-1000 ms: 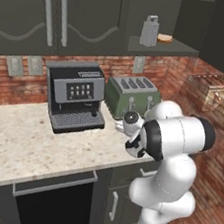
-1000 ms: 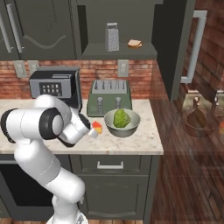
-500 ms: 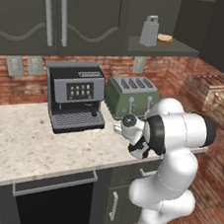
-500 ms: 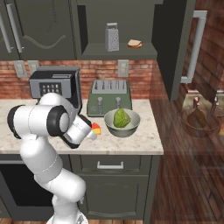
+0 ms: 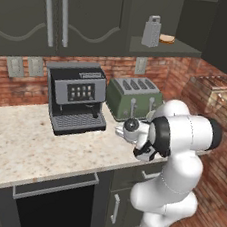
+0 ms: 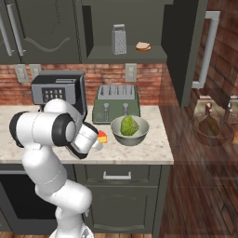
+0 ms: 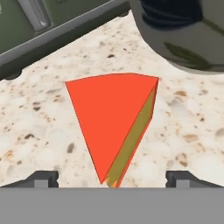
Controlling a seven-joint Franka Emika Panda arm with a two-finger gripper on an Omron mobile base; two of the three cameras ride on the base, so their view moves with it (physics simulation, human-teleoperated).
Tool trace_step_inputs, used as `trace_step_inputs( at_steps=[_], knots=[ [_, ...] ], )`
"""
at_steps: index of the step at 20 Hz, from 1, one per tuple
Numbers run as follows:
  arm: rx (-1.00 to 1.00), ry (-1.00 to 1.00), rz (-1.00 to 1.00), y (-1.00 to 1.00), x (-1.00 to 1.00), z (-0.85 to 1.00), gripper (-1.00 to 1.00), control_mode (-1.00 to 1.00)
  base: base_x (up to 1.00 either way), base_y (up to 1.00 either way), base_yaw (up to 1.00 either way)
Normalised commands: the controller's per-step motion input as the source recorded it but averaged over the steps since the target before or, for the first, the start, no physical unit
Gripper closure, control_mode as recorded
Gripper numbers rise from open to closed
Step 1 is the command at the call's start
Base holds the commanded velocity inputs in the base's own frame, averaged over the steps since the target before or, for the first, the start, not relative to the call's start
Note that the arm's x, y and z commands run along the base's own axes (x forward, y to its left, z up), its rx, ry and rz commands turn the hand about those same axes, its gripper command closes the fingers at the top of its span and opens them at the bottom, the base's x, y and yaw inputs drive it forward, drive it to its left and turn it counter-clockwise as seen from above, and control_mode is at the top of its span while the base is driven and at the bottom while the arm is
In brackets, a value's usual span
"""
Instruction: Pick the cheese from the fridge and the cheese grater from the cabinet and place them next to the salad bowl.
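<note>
Brick-walled kitchen with a speckled pale stone counter (image 6: 148, 151) running under dark cabinets, a black coffee machine (image 5: 76, 97) on the left and a green toaster (image 6: 116, 104) next to it. The salad bowl (image 6: 129, 131) sits right in front of the toaster near the counter's front edge, and it's got one green lettuce ball (image 6: 129, 125) inside. Up top, the open shelf of the cabinet (image 6: 125, 55) holds the cheese grater (image 6: 119, 39), standing upright, with a flat tan bread slice (image 6: 143, 46) just beside it on the right. The cheese (image 7: 116, 122) is down on the counter just left of the bowl, close to it, red face up with the yellow side showing along one edge. In the hand view, the gripper (image 7: 112, 178) is right over it, the two fingertips (image 7: 41, 178) spread wide apart at either side of the wedge's pointed end and not touching it, so the cheese lies free between them. From the right base view the hand sits low at the counter edge with the wedge peeking out just past it.
</note>
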Motion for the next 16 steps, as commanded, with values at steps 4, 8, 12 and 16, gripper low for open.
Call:
trace_step_inputs(
  at_steps=[4, 8, 12, 16],
  knots=[
    [0.03, 0.00, 0.00, 0.00, 0.00, 0.92, -1.00, -1.00, 0.00, 0.00, 0.00],
    [0.04, 0.00, 0.00, 0.01, 0.00, 1.00, -1.00, -1.00, 0.00, 0.00, 0.00],
    [0.05, 0.04, 0.00, 0.00, 0.00, 1.00, -1.00, -1.00, 0.00, 0.00, 0.00],
    [0.06, 0.13, 0.00, 0.00, 0.00, 1.00, -1.00, -1.00, 0.00, 0.00, 0.00]
  ],
)
